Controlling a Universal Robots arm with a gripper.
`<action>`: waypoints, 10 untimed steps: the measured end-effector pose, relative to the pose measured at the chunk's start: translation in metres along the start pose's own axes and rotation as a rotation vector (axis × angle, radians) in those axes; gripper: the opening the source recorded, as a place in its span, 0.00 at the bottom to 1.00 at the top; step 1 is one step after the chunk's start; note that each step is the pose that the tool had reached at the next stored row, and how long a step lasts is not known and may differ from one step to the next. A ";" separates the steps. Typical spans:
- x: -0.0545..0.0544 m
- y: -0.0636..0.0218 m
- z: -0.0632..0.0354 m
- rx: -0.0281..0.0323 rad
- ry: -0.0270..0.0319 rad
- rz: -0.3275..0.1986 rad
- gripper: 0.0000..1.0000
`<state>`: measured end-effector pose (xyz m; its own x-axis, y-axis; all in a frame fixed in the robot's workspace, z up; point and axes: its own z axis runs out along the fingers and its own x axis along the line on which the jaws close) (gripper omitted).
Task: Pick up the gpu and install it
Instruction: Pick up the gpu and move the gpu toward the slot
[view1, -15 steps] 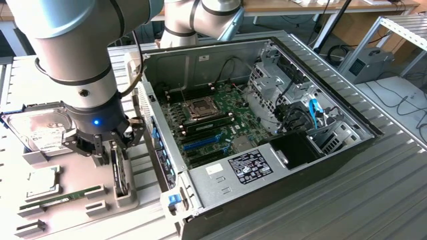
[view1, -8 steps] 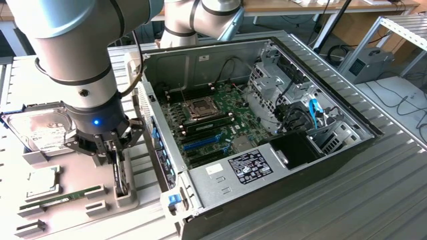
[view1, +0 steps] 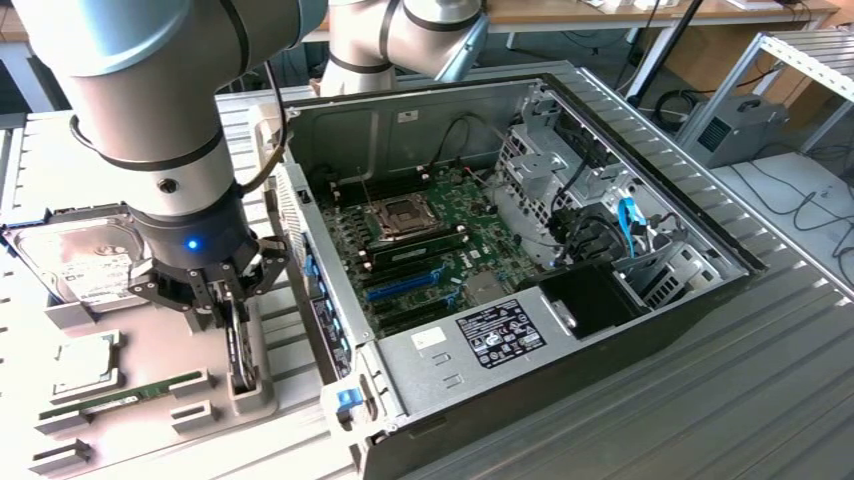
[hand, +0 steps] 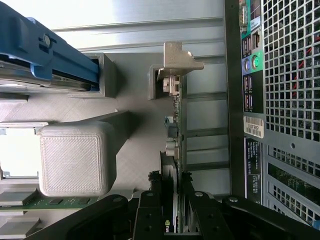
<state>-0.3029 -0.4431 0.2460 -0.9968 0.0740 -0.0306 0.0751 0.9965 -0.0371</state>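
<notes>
Beside case (view1: 441, 395), on exterior view's left, arm hanging near vertical over gray rack (view1: 147, 345), wrist pointing straight down. Gripper (view1: 230, 300) (hand: 169, 202) clamping gpu (view1: 242, 352) (hand: 176, 125), fingers (hand: 149, 207) pressing on both faces of card. Gpu standing on edge in rack slot, close alongside case wall. Drive (view1: 80, 262) lying on rack near gripper
</notes>
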 end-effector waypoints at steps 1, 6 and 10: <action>0.000 0.0000 0.0000 0.0000 0.0000 0.000 0.26; 0.000 0.0000 -0.0004 -0.0003 -0.0003 0.000 0.26; 0.000 -0.0001 -0.0022 -0.0001 -0.0001 0.000 0.26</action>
<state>-0.3029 -0.4431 0.2483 -0.9968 0.0740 -0.0307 0.0751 0.9965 -0.0370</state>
